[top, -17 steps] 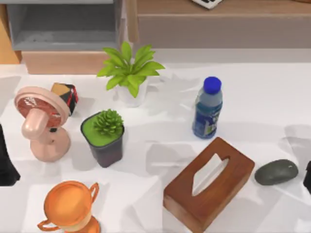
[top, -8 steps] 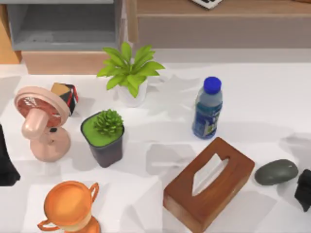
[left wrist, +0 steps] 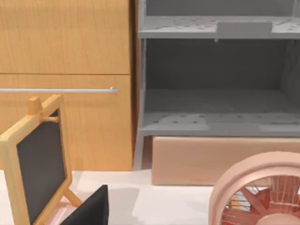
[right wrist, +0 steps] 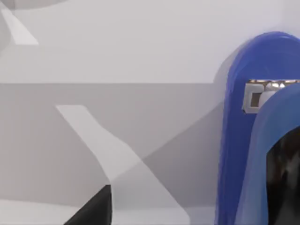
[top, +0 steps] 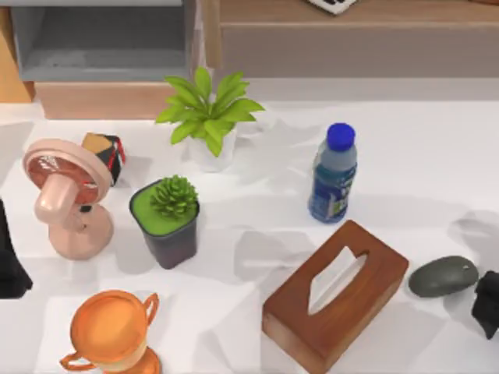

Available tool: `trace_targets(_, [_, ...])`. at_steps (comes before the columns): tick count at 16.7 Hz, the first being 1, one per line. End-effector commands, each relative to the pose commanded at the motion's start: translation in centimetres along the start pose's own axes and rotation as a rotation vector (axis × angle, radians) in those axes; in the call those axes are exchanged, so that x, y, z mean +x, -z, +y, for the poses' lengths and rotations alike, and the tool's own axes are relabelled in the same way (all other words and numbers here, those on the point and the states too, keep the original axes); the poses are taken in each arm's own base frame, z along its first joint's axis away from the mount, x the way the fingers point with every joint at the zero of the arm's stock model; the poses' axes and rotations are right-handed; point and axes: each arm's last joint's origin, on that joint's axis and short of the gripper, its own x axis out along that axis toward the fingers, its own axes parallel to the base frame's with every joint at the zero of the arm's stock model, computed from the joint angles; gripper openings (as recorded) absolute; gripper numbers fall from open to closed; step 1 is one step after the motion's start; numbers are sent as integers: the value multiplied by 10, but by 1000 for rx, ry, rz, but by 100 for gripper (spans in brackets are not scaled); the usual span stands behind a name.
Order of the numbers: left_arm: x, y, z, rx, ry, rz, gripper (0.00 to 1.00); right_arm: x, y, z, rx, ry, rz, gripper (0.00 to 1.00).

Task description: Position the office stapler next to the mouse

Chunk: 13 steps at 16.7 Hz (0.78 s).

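Note:
The mouse (top: pixel 443 275) is a dark grey-green oval lying at the table's right side, just right of the wooden tissue box. My right gripper (top: pixel 487 302) hangs at the right edge, close beside the mouse on its right. The right wrist view looks down on the office stapler (right wrist: pixel 241 140), a bright-blue elongated block flat on the white table. One dark fingertip (right wrist: pixel 91 211) stands well apart from it, and the gripper is open. My left gripper (top: pixel 9 265) is parked at the left edge, with one finger (left wrist: pixel 89 211) showing.
A wooden tissue box (top: pixel 337 292) lies left of the mouse, a blue-capped bottle (top: pixel 333 173) behind it. A dark pot with a succulent (top: pixel 166 220), a white potted plant (top: pixel 207 117), a pink fan (top: pixel 66 195) and an orange trophy cup (top: pixel 113 331) stand to the left.
My right gripper has come in from the right edge and now sits lower and nearer the mouse. It has barely moved over the last half second. Everything else is still.

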Motion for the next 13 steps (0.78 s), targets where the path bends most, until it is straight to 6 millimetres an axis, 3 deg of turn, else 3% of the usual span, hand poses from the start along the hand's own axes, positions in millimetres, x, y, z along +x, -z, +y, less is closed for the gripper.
trace_targets(11, [0, 0, 0, 0, 0, 0, 100, 0, 0, 0, 0, 0, 0, 2])
trace_targets(13, [0, 0, 0, 0, 0, 0, 100, 0, 0, 0, 0, 0, 0, 0])
